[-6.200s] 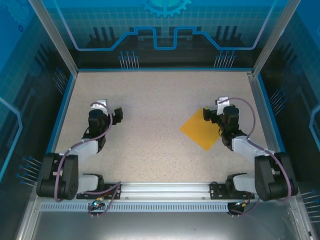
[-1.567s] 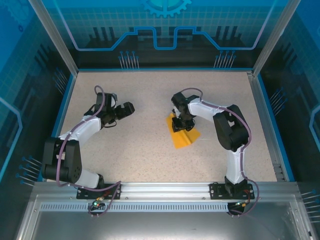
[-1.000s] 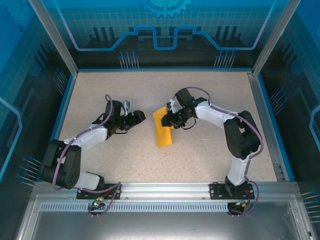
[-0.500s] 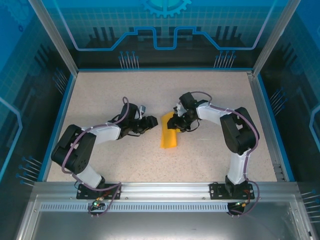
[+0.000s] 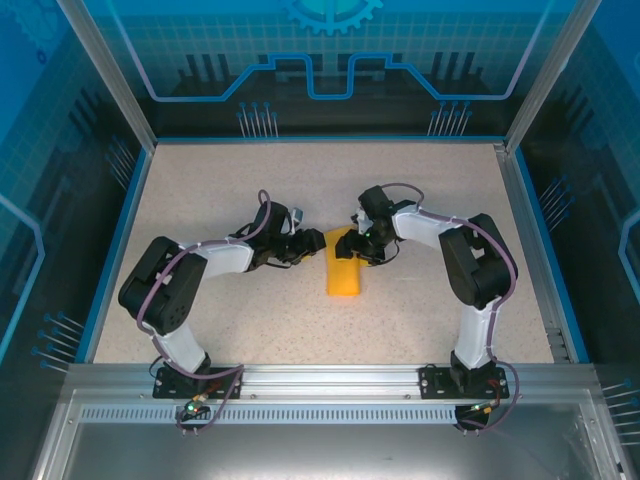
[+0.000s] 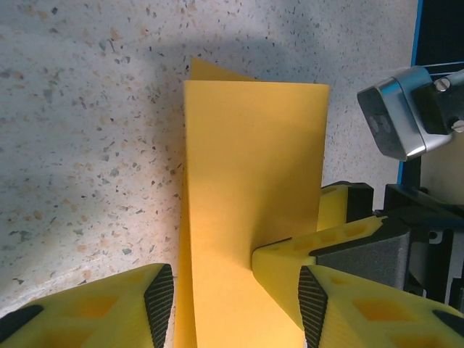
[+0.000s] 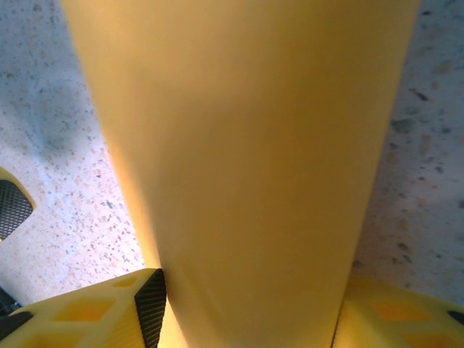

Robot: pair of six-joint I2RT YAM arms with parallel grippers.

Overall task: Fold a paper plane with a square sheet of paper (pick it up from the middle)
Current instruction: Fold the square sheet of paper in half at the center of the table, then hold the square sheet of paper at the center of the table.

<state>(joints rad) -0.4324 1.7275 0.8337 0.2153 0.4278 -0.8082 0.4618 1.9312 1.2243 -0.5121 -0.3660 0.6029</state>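
Looking from the top camera: I see the thin orange-yellow square sheet of paper (image 5: pixel 343 275) folded into a narrow strip. It lies on the speckled beige table (image 5: pixel 220 190) near the middle, its long side running toward the arm bases.
Left gripper, top camera: the black-and-yellow left gripper (image 5: pixel 312 246) sits at the strip's far end, reaching in from the left.
Right gripper, top camera: the matching right gripper (image 5: pixel 352 245) meets that same far end from the right, just beside the left one.
Paper, left wrist: the paper (image 6: pixel 254 167) runs up between my yellow fingers (image 6: pixel 101 312), with a second layer peeking out behind its top left corner.
Left fingers: apart, with the paper filling the gap; I cannot tell whether they press on it.
Paper, right wrist: the paper (image 7: pixel 239 145) spans from one black pad (image 7: pixel 151 301) across to the other finger.
Right fingers: apart, with the paper across the gap; I cannot tell whether they squeeze it.
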